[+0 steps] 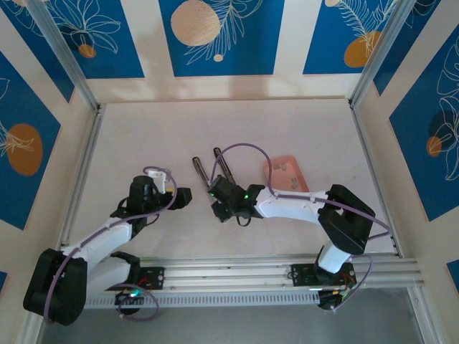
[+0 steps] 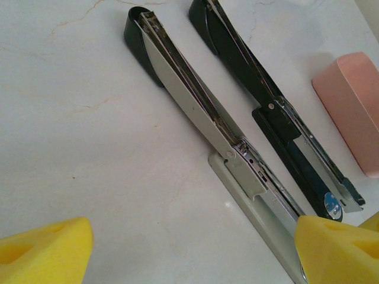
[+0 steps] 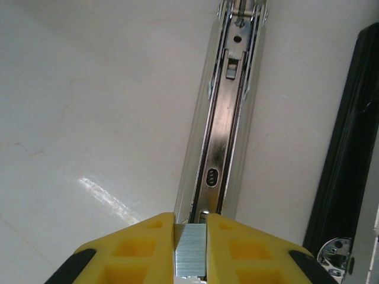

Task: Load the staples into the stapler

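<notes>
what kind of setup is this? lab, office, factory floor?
Probably a lab robot cell, not an office: a white table boxed in by blue patterned wall panels, left arm and right arm on an aluminium rail, right gripper shut on staples at a grey stapler.

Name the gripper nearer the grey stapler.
Right. The right gripper holds staples at the grey stapler's near end, over its channel; the left gripper sits apart to its left.
</notes>
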